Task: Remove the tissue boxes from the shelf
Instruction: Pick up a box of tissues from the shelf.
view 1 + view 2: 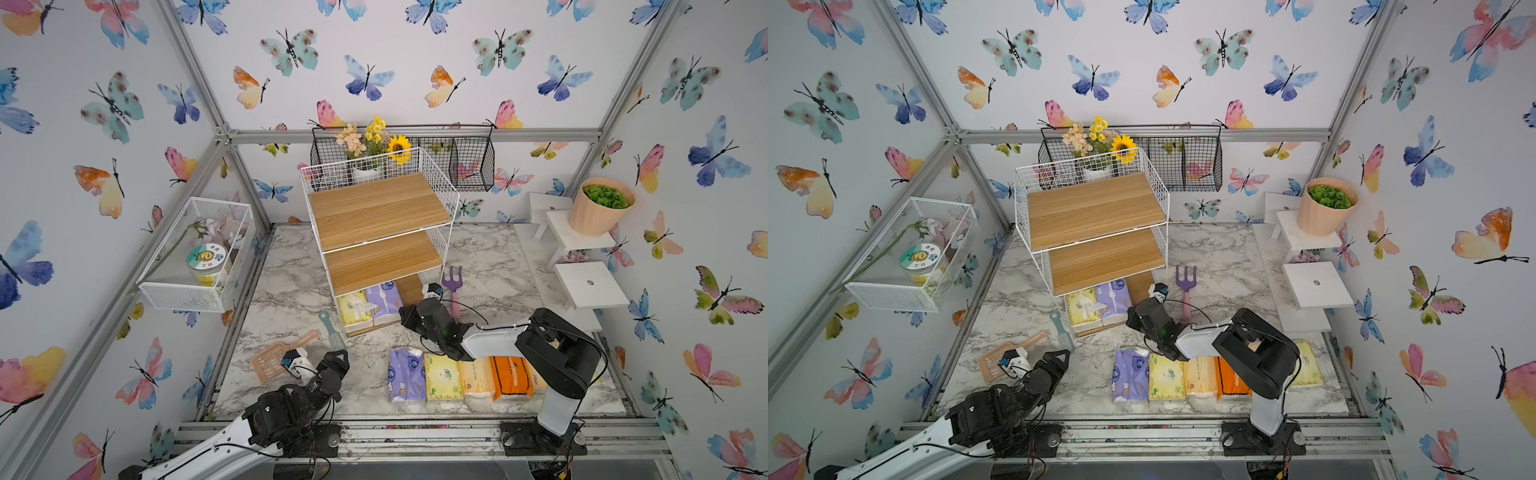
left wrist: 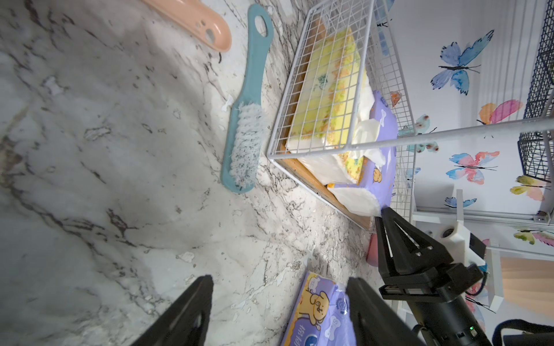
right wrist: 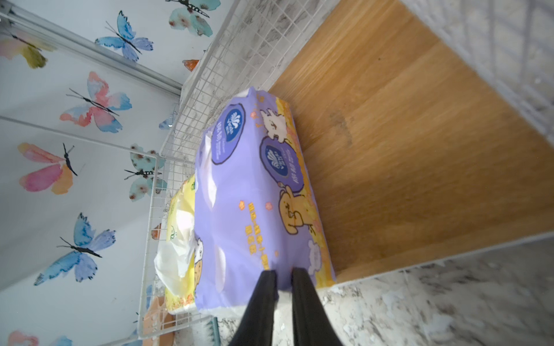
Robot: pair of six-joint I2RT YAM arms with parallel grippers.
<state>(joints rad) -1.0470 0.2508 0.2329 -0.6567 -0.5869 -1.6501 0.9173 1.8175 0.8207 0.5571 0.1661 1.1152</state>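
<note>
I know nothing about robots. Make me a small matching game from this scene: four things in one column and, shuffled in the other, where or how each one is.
1 right pincer
2 left pincer
3 teal brush
4 orange tissue pack

A in the row of packs on the table
B open, holding nothing
C lying on the table beside the shelf
D shut on the purple tissue pack on the shelf's bottom board

Pairs: 1-D, 2-B, 3-C, 4-A

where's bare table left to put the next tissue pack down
Free: marble between the left gripper and the front row of packs; more between the purple rake and the white steps. Crowded: the row itself.
</note>
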